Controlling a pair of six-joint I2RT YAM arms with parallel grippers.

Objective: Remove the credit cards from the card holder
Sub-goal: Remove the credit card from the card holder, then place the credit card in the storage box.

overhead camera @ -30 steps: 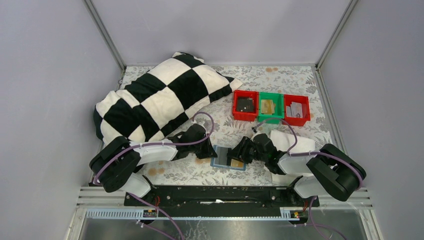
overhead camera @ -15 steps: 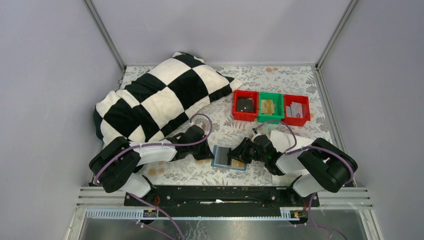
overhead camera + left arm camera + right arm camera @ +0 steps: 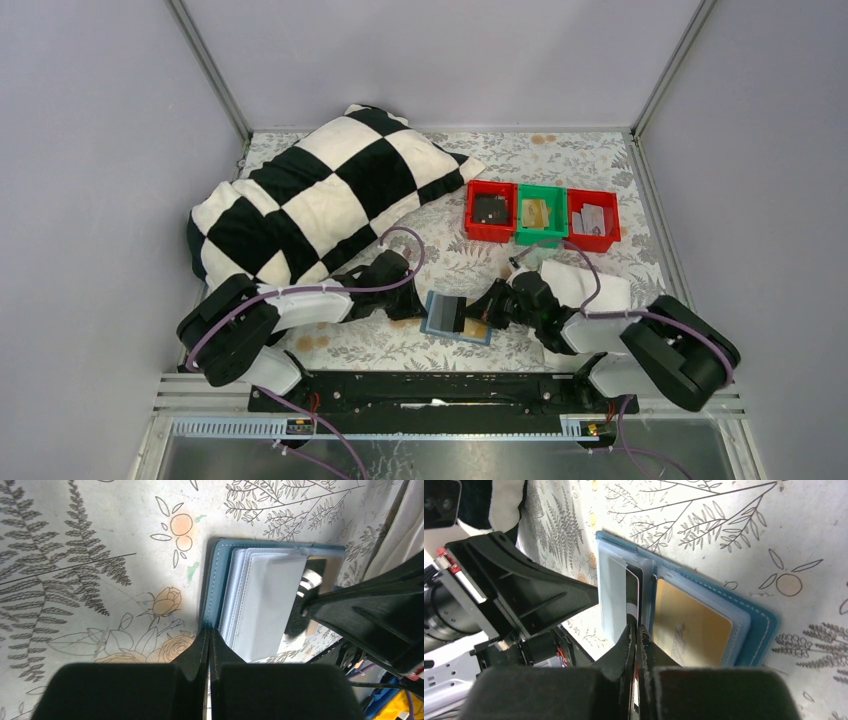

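**Top view.** Card holder [image 3: 455, 318]: teal, lying open on the flowered tablecloth [image 3: 560, 160], between the two arms. Left gripper [image 3: 416, 304] at its left edge, right gripper [image 3: 487, 312] at its right half. Checkered pillow [image 3: 320, 195] beyond it to the left. Row of three bins [image 3: 541, 240], red, green and red, beyond it to the right.

**Left wrist view.** Fingers [image 3: 192, 652] pressed together on the holder's blue edge. Clear sleeves [image 3: 260, 605] are stacked inside the cover.

**Right wrist view.** Fingers [image 3: 621, 650] pinched on a dark card [image 3: 631, 592] standing out of the middle sleeves. Gold card [image 3: 689, 625] is in the sleeve beside it, flat.
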